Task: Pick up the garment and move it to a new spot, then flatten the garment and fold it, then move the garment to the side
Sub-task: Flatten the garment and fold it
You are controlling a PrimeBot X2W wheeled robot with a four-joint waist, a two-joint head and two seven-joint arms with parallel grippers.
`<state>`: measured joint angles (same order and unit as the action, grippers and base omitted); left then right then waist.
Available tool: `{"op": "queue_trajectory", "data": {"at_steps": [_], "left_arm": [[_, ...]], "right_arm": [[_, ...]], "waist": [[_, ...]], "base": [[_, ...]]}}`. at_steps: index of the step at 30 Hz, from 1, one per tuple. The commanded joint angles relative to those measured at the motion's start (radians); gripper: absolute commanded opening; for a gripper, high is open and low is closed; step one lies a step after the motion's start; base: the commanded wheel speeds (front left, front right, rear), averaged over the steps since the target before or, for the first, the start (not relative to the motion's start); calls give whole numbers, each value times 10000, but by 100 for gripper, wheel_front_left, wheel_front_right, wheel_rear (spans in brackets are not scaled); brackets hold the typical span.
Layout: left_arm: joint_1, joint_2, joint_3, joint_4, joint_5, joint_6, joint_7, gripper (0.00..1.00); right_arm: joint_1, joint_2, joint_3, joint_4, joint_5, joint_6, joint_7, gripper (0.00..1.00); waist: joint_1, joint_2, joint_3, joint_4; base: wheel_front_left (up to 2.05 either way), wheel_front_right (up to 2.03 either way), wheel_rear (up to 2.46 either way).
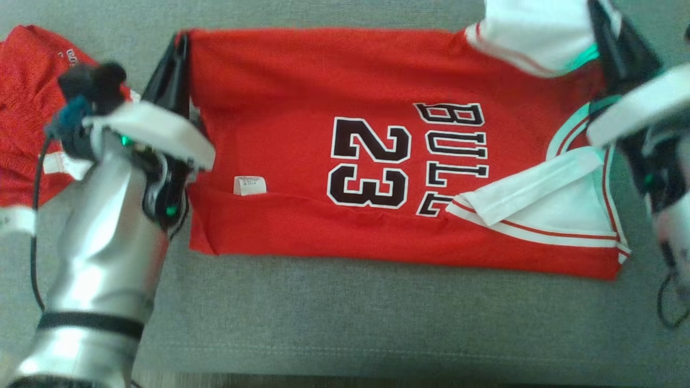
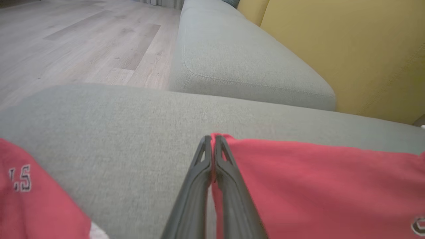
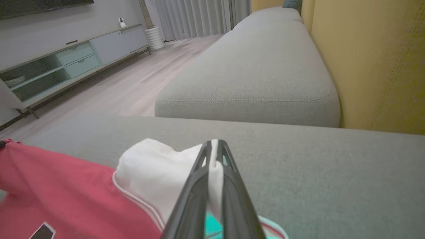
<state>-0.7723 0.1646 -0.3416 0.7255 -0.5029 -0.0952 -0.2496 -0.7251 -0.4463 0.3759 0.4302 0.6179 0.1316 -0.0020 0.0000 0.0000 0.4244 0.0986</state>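
Fold step, I reckon: left tool (image 2: 211,138) pinches jersey (image 1: 280,75) hem, right tool (image 3: 215,143) pinches white sleeve (image 3: 149,166) at its tips. Next: release both.

Head camera looks straight down on the jersey (image 1: 323,81); both wrist cameras skim close along my fingers (image 2: 196,186), sharing its cloth.

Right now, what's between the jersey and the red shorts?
Bare grey cushion, seen in the left wrist view; the left gripper pinches the jersey edge there.
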Motion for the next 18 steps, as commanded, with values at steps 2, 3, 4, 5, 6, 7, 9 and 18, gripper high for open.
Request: {"op": "queue_trajectory", "data": {"at_steps": [2,3,4,5,6,7,9,18], "left_arm": [[519,565,412,-775,51,141,-120,0],[775,607,434,-937,20,155,-121,0],[1008,656,463,-1103,-7,179,-121,0],[1241,712,492,-1244,-36,219,-119,0],[1463,755,521,-1381,-89,248,-98,0],[1673,804,556,-1514,-142,283,-65,0],[2077,870,601,-1820,-232,378,27,0],[3573,1148,665,-3054,-460,839,545,0]], "right_arm": [[917,-176,33,-771,110,-9,-301,0],[1233,-182,32,-968,90,-9,-384,0],[1550,-156,-10,-1137,115,-9,-459,0],[1852,-126,-67,-1276,134,-9,-515,0],[2123,-115,-98,-1433,100,-9,-579,0],[2383,-64,-163,-1581,107,-9,-638,0],[2846,10,-270,-1844,68,-9,-712,0],[4567,556,-977,-2672,-197,-9,-838,0]], "waist": [[0,0,-76,-95],[0,0,-91,-133],[0,0,-111,-172],[0,0,-139,-220],[0,0,-156,-260],[0,0,-175,-302],[0,0,-207,-373],[0,0,-375,-563]], "base": [[0,0,0],[0,0,0],[0,0,0],[0,0,0],[0,0,0],[0,0,0],[0,0,0],[0,0,0]]}}
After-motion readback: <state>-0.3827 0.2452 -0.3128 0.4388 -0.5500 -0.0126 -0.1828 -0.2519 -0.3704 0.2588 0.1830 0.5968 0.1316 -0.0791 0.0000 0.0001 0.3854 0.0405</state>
